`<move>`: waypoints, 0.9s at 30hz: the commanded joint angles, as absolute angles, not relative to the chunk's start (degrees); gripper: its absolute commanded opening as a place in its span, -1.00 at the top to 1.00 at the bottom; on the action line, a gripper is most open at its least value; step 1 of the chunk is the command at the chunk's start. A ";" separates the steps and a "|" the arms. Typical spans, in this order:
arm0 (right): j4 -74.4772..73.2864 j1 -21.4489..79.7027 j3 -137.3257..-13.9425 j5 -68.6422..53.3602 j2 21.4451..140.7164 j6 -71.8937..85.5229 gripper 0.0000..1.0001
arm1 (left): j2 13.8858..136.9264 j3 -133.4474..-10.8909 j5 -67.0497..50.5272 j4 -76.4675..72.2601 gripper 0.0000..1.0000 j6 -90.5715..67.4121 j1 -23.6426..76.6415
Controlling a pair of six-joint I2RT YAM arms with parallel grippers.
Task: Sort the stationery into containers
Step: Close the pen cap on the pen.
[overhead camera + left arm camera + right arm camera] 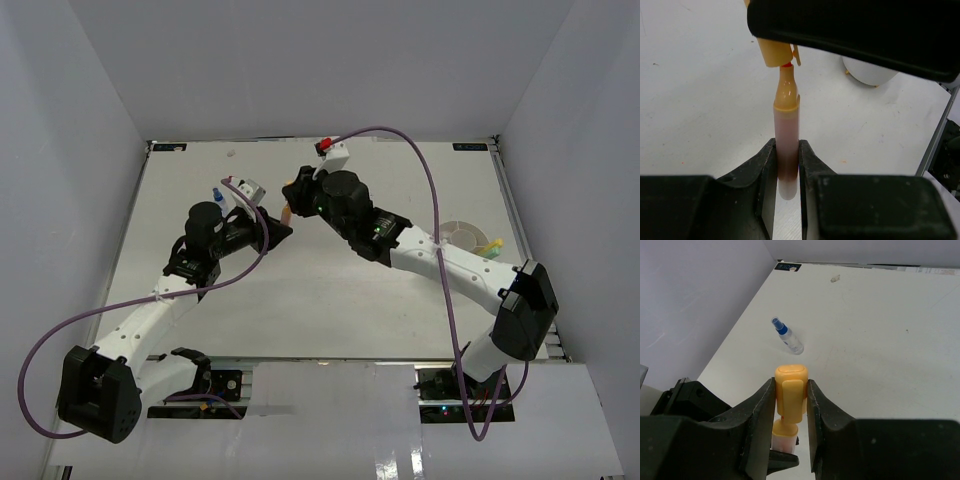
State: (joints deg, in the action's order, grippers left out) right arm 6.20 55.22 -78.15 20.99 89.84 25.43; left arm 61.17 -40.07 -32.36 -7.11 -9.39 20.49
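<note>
Gripping the marker barrel [786,125] in my left gripper [787,152], its cap [790,385] in my right gripper [790,395]: slight misalignment could crush the tip [786,65].

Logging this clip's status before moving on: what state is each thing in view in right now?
left fingers: shut on the orange marker.
right fingers: shut on the cap.
orange marker: uncapped, nib bare.
cap: off the marker, just clear of the nib and in line with it.
blue-capped bottle: capped, standing on the table.
white tub: standing on the table, contents unclear.
</note>
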 commanded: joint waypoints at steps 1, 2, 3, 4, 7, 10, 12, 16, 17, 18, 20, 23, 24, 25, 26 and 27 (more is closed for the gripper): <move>9.32 55.90 -77.43 21.36 88.51 26.81 0.85 | 59.50 -39.73 -32.17 -8.79 1.00 -9.67 20.74; 9.14 55.99 -77.34 21.36 88.51 26.81 0.85 | 59.41 -39.64 -31.99 -8.70 1.00 -9.67 20.74; 9.05 56.07 -77.26 21.36 88.51 26.89 0.85 | 59.41 -39.64 -31.82 -8.79 1.00 -9.67 20.74; 9.14 56.16 -77.08 21.36 88.42 26.98 0.84 | 59.33 -39.64 -31.73 -8.88 1.00 -9.75 20.74; 9.14 56.25 -76.12 21.27 88.07 27.42 0.85 | 59.24 -39.55 -31.73 -9.05 1.00 -9.93 20.74; 9.67 56.51 -75.50 21.09 87.71 27.51 0.85 | 59.41 -39.55 -31.12 -9.05 1.00 -10.28 20.74; 9.75 56.69 -75.06 21.09 87.54 27.51 0.85 | 59.24 -39.46 -30.94 -9.84 1.00 -11.24 20.74; 10.37 56.95 -73.74 20.92 87.28 28.38 0.85 | 58.71 -38.32 -30.94 -15.37 1.00 -14.49 20.74; 10.81 57.13 -73.31 20.83 86.84 28.56 0.85 | 58.71 -38.15 -30.76 -16.69 1.00 -15.11 20.74; 11.77 57.30 -72.34 20.74 86.57 28.56 0.85 | 58.97 -37.97 -30.41 -18.87 1.00 -16.34 20.74; 12.13 57.65 -71.81 21.09 86.05 28.65 0.84 | 59.32 -38.41 -30.06 -20.47 1.00 -17.40 20.74; 11.87 57.83 -71.19 21.88 85.96 27.95 0.85 | 60.29 -40.07 -30.06 -22.50 1.00 -17.93 20.74; 11.78 57.83 -71.10 22.06 85.78 27.69 0.85 | 60.47 -40.60 -29.97 -23.28 1.00 -17.76 20.83; 11.78 57.83 -70.67 22.06 85.78 27.42 0.85 | 60.99 -41.56 -29.80 -23.64 1.00 -17.32 20.83; 11.43 57.92 -70.66 22.15 85.96 26.64 0.85 | 61.26 -42.01 -29.62 -24.34 1.00 -17.14 21.00; 10.82 57.92 -70.84 22.32 86.13 26.20 0.85 | 61.61 -42.36 -29.53 -24.61 1.00 -16.88 21.09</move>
